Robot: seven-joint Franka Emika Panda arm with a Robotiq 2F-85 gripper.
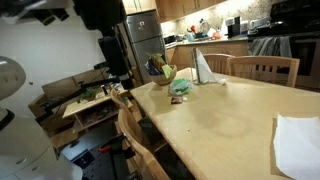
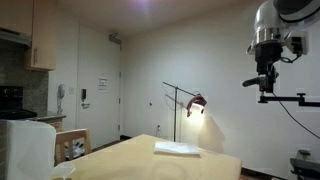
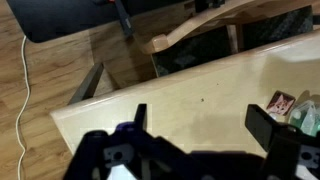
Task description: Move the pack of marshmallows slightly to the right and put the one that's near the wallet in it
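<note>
The pack of marshmallows (image 1: 181, 87) is a bright green bag lying on the wooden table (image 1: 220, 115), near its far end. A small dark item just in front of it looks like the wallet (image 1: 178, 99). In the wrist view the green bag (image 3: 306, 120) shows at the right edge. A small pale, reddish-marked piece (image 3: 281, 103) lies beside it; I cannot tell whether it is the loose marshmallow. My gripper (image 3: 200, 125) hangs open above the bare table corner, left of these things, with nothing between its fingers. It also shows high up in an exterior view, gripper (image 2: 265, 82).
A light brown bowl (image 1: 163, 72) and a white pointed napkin (image 1: 203, 68) stand behind the bag. A white sheet (image 1: 297, 142) lies on the near table end. Wooden chairs (image 1: 264, 68) stand around the table, one chair back (image 3: 195, 35) just past the edge.
</note>
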